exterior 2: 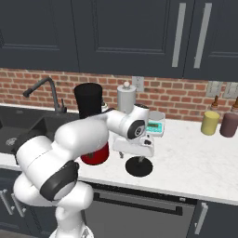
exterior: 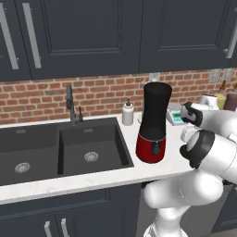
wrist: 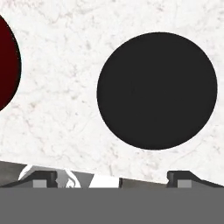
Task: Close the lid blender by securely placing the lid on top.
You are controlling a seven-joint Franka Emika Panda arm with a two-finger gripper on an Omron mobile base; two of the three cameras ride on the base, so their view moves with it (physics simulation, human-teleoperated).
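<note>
Lid [wrist: 156, 90] flat below spread fingers [wrist: 183, 176]

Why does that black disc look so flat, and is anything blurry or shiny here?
Hand view: the lid is an even black with no highlight or shading, its edge crisp against the counter. Left base view: soft glare on the white arm. Right base view: everything sharp, a faint shadow beside the lid.
</note>
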